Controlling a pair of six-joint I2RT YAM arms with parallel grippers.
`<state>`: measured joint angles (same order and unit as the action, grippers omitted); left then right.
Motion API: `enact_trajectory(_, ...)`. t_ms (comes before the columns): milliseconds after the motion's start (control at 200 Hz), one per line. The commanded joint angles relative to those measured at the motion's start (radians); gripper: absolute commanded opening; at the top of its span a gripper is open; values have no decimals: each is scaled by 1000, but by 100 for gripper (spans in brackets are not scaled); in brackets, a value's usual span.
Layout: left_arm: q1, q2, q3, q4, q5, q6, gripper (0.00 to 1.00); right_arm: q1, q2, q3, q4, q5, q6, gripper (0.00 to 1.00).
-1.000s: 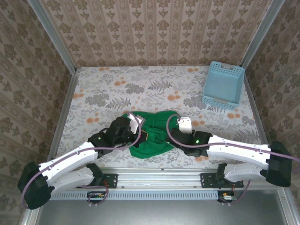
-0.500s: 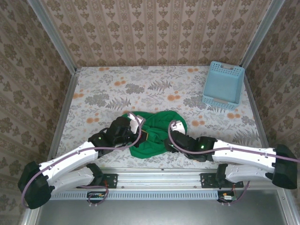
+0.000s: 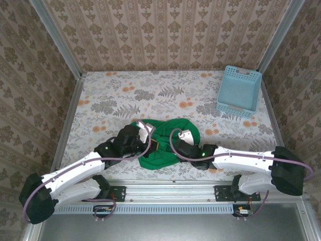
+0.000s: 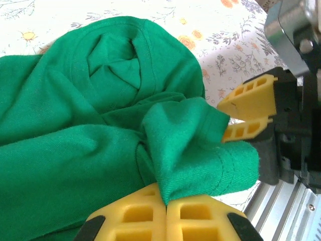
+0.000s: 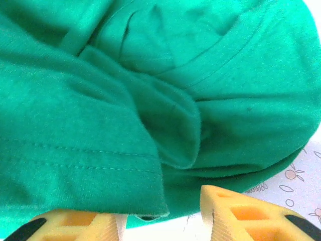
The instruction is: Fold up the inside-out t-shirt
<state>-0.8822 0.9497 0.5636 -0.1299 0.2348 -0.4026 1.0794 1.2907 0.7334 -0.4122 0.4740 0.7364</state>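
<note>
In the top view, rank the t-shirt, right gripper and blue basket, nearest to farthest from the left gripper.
1. t-shirt, clamped in the left gripper.
2. right gripper, close on its right.
3. blue basket, far right corner.

two matching arms, left arm [image 3: 75, 173] and right arm [image 3: 246, 159]: white moulded link shells joined by black rounded joint housings, the largest a black elbow block [image 3: 35, 198]. a thin mauve cable [image 3: 131, 156] runs along each arm in loose loops. a small green light [image 3: 107, 148] glows on each black wrist housing. left tool [image 4: 165, 206]: two yellow plastic fingers [image 4: 133, 221] moulded with square lattice pockets, with black patches at the outer corners. right tool [image 5: 160, 221]: the same yellow lattice fingers, seated on a black body [image 4: 288, 135] under a grey metal bracket [image 4: 288, 25] carrying a round screw head.
</note>
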Motion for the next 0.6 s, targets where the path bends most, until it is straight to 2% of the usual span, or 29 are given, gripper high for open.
enact_trajectory(0, -3, -19, 18, 12, 30, 15, 0, -35, -23, -4, 46, 7, 18, 41)
enact_trajectory(100, -4, -22, 18, 13, 40, 18, 0, -57, -31, -11, 68, -18, 17, 34)
enact_trajectory(260, -4, -31, 16, 13, 34, 18, 0, -78, -25, -9, 40, -20, 17, 18)
enact_trajectory(400, -4, -36, 13, -4, -15, 20, 0, -81, -51, -13, -3, 1, 19, 4)
enact_trajectory(475, -2, -29, 16, -32, -53, 32, 0, -81, -76, -2, -65, 40, 15, 0)
enact_trajectory(595, -1, -16, 25, -69, -86, 62, 0, -86, -127, 25, -166, 73, -16, 0)
